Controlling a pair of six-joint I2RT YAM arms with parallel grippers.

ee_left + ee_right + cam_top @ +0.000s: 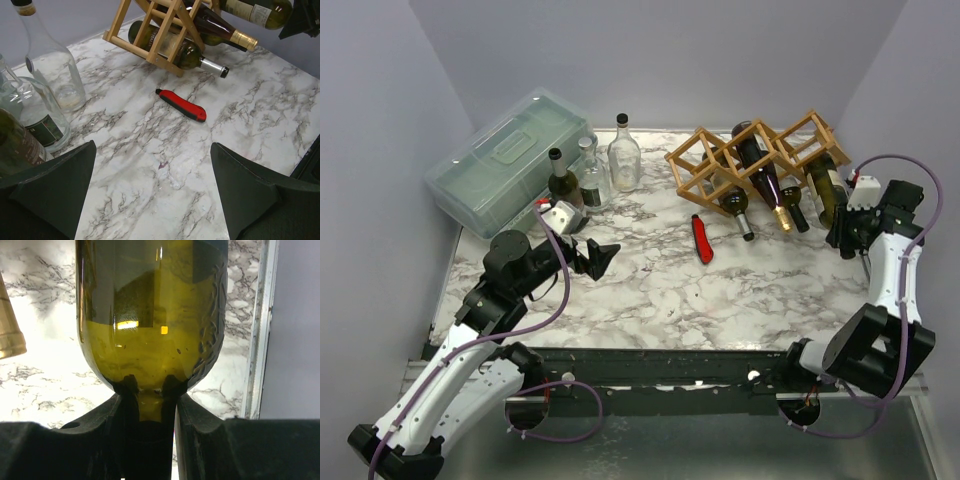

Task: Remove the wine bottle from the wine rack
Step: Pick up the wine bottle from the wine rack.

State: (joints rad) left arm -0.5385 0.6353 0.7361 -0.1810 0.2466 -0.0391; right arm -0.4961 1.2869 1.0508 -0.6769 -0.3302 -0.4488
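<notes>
Gripping the wine bottle [150, 315] by its neck, the right gripper [149, 407] has both fingers [107, 422] pressed on the glass just below the shoulder. Bottle is olive-green translucent glass with a pale label, and it lies tilted with its neck toward the near edge. It sits at the right end of the wine rack [745, 155]; whether the body is inside the last cell or only against it cannot be told. Rack is a light wooden lattice of diamond cells at the far right of the marble table [650, 290].

Rack also holds a dark bottle with gold foil [762, 175], a green bottle with a silver cap [733, 205] lower down, and another dark bottle [792, 208] beside the held one.

Left gripper [602, 258] hangs over the table's left-centre with its jaws wide apart, holding nothing. A red utility knife [702, 240] lies flat in front of the rack.

Far left is a translucent plastic box [510, 160] with its lid down, contents unreadable. Just beside it stand three upright bottles, one dark green [563, 188] and two clear [623, 155].
</notes>
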